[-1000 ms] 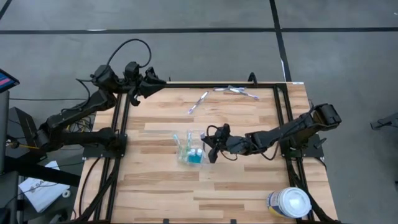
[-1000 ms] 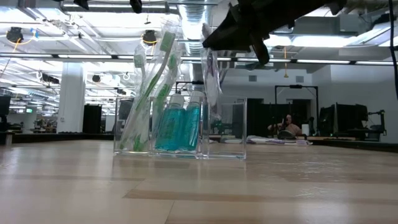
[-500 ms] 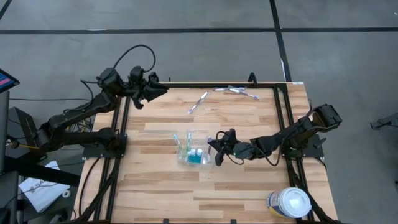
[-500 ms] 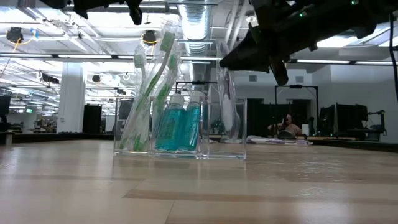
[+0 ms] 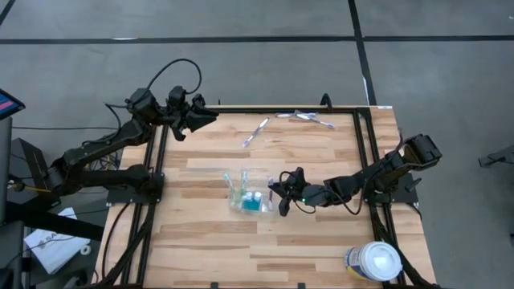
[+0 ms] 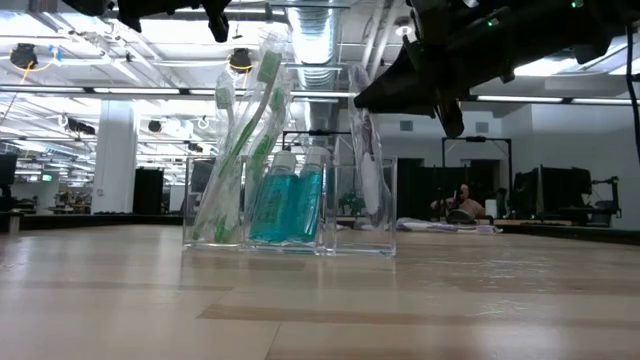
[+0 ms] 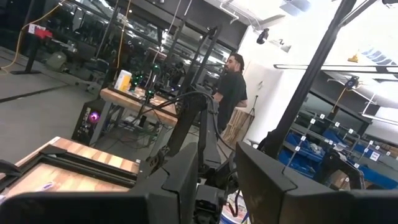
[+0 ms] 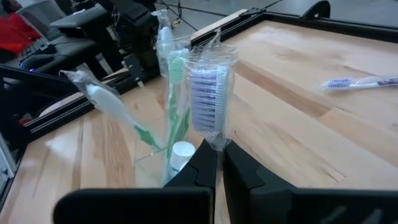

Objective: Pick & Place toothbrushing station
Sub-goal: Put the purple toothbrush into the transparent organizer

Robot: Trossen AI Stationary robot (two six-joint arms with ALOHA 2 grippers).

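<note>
Right gripper [image 5: 279, 195] is pinched shut on a wrapped toothbrush [image 8: 211, 96], right at the clear toothbrushing station [image 5: 250, 197]. Left gripper [image 5: 210, 115] idles at the far-left corner, fingers parted.

Right tool [image 5: 277, 198] lower, wrapped toothbrush [image 8: 211, 99] now down inside toothbrushing station [image 5: 250, 195]; left tool [image 5: 210, 116] slightly nearer desk [image 5: 321, 156] edge.

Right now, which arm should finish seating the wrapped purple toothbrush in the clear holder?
Right. The right gripper is shut on the wrapped purple toothbrush, directly over the clear holder. The left gripper hangs at the table's far left corner.
</note>
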